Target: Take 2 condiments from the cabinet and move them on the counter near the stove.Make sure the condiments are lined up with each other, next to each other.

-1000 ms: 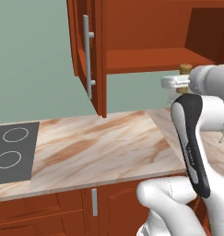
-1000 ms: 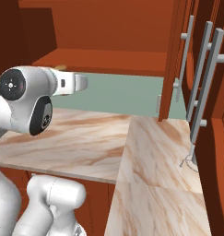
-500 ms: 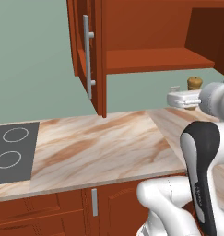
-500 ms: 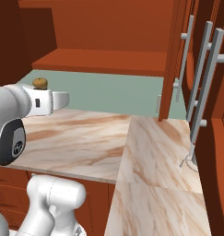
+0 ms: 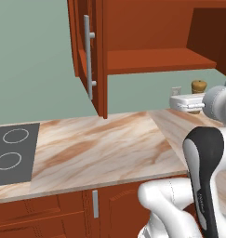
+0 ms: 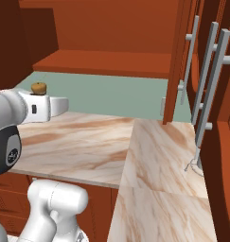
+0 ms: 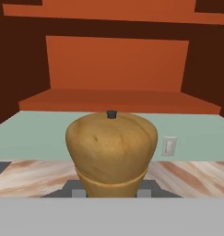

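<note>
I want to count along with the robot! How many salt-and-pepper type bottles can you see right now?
1. The wooden shaker sits in the pincer, held above the counter below the open cabinet. Its shelf looks bare here; a second bottle may be hidden elsewhere.

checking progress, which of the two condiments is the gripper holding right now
The wooden pepper-mill shaker: tan-brown and dome-topped, it sits between the gripper fingers, lifted above the counter. It is not the yellow squeeze bottle.

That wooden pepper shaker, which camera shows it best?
The hand view: the wooden pepper shaker sits close and central between the gripper fingertips. The left and right base views catch just its small top behind the white hand.
</note>
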### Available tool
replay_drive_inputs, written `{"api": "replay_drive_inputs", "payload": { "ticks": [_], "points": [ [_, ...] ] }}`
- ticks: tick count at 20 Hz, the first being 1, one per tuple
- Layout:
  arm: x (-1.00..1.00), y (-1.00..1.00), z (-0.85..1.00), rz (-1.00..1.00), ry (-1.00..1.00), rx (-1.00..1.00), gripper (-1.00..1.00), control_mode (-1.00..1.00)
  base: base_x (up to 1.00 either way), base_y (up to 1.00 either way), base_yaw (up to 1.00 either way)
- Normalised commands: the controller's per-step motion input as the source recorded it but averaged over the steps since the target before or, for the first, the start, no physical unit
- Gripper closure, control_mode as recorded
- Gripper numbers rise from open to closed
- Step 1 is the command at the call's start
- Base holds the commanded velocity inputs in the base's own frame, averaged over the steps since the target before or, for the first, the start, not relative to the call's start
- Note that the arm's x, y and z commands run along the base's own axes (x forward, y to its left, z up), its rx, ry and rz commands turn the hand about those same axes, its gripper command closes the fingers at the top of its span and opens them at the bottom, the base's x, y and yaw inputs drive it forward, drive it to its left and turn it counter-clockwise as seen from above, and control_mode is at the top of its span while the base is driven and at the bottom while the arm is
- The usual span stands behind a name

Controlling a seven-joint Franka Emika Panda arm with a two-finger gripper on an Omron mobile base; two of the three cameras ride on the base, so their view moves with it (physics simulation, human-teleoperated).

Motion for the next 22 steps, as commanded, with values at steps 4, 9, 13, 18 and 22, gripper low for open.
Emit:
{"api": "replay_drive_inputs", "payload": {
  "ticks": [4, 9, 13, 18, 22],
  "points": [
    [0.00, 0.00, 0.00, 0.00, 0.00, 0.00, 1.00, -1.00, 0.00, 0.00, 0.00],
    [0.00, 0.00, 0.00, 0.00, 0.02, 0.00, 1.00, -1.00, 0.00, 0.00, 0.00],
    [0.00, 0.00, 0.00, 0.00, 0.00, 0.00, 1.00, 1.00, 0.00, 0.13, 0.00],
    [0.00, 0.00, 0.00, 0.00, 0.00, 0.00, 1.00, 1.00, -0.06, 0.52, 0.02],
    [0.00, 0.00, 0.00, 0.00, 0.00, 0.00, 1.00, 1.00, -0.09, 0.40, 0.00]
  ]
}}
